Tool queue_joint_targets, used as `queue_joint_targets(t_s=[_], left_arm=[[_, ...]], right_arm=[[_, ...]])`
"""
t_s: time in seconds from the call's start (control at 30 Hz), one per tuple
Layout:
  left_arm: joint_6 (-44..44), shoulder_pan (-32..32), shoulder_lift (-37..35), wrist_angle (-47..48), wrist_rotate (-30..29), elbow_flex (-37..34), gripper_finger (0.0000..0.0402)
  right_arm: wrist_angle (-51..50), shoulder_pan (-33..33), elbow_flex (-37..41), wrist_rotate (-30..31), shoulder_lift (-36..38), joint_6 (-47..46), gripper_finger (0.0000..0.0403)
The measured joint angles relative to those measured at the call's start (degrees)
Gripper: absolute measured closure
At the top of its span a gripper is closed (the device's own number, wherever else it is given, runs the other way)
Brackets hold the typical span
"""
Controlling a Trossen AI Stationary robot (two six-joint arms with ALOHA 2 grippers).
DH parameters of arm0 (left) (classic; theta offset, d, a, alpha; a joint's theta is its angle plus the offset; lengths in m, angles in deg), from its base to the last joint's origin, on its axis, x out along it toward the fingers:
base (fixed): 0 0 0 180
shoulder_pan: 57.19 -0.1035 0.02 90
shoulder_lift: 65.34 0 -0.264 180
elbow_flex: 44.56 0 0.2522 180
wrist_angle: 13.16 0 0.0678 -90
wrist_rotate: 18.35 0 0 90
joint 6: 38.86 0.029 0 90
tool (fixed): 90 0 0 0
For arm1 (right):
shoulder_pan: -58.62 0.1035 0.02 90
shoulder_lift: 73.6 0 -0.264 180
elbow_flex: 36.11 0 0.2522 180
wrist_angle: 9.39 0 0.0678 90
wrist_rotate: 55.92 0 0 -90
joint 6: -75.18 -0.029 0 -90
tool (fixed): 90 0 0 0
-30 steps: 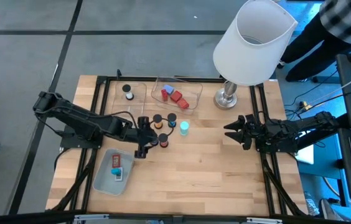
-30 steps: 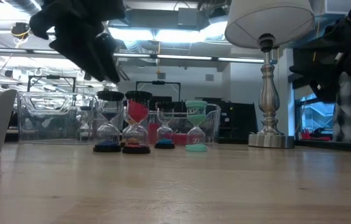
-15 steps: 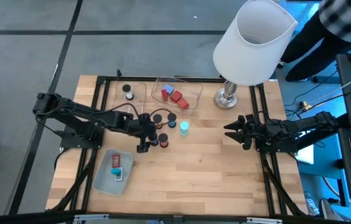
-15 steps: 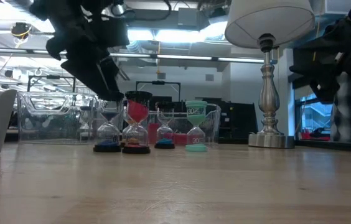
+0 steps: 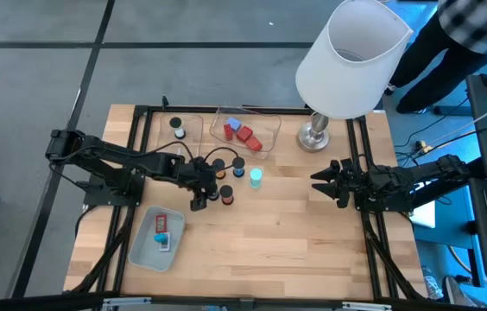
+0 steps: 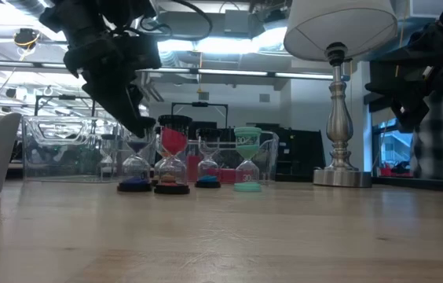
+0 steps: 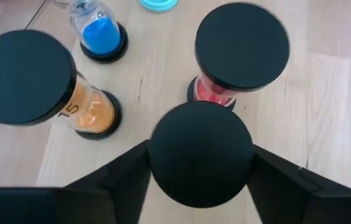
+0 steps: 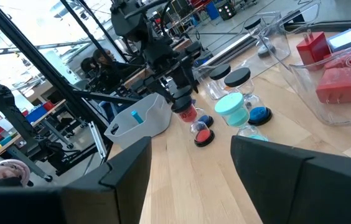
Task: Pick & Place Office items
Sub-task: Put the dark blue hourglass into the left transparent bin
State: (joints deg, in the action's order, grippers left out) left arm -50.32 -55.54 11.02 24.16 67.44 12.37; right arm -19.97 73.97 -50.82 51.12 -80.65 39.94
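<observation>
Standing on the desk (image 5: 295, 250) is a small bunch of sand timers, at about 10 o'clock from the middle. The left jaws are down over the timer at the 8 o'clock end of the bunch. This black-topped timer (image 7: 200, 149) stands upright on the wood. In the left wrist view one dark finger (image 7: 116, 180) sits on each side of its round black top. The jaws are nearly closed on that top and seem to touch it on both sides.

Just beside it stand a red timer (image 7: 241, 46) and an orange timer (image 7: 88, 106), both with black tops. A blue timer (image 7: 101, 34) is a bit farther off. A teal timer (image 5: 255, 178) stands at the 3 o'clock end of the bunch.

At 12 o'clock on the desk is a clear tray (image 5: 265, 130) with red blocks (image 5: 244, 134) and a blue block (image 5: 233, 124) inside. Next to it, at 11 o'clock, a smaller clear tray (image 5: 193, 121) holds one black-topped piece (image 5: 177, 123). At 7 o'clock a pale tray (image 5: 144, 249) holds a red piece (image 5: 161, 223) and a blue piece (image 5: 163, 238).

The right jaws wait at 3 o'clock, well apart from the timers. They are about half open and hold nothing.

A big white lamp (image 5: 347, 56) stands at 1 o'clock. A person in dark clothes (image 5: 425, 60) is beyond that corner.
</observation>
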Motion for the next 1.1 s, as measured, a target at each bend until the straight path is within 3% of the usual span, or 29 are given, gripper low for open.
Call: queue_joint_targets(t_s=[0.1, 0.37, 0.6, 0.73, 0.93, 1.1], left_arm=[[0.00, 0.00, 0.00, 0.17, -0.28, 0.00, 0.0195], [-2.16, 0.01, -1.00, -0.19, -0.86, 0.00, 0.0198], [-4.50, -0.34, -11.83, 3.10, -5.87, 0.02, 0.0197], [-6.45, -1.68, -21.38, 9.07, -13.75, 0.05, 0.0196], [-12.35, -4.75, -31.75, 23.92, -34.27, 0.07, 0.0195], [-14.90, -9.81, -34.11, 31.25, -35.43, 0.05, 0.0195]], right_arm=[[0.00, 0.00, 0.00, 0.00, 0.00, 0.00, 0.0179], [0.00, 0.00, 0.00, 0.00, 0.01, 0.00, 0.0179], [0.02, 0.00, 0.00, 0.00, 0.00, 0.00, 0.0179], [0.02, 0.02, 0.00, -0.13, 0.00, 0.00, 0.0179], [0.02, 0.02, 0.00, -0.13, 0.01, 0.00, 0.0179], [0.02, 0.00, 0.00, -0.11, 0.00, 0.00, 0.0179]])
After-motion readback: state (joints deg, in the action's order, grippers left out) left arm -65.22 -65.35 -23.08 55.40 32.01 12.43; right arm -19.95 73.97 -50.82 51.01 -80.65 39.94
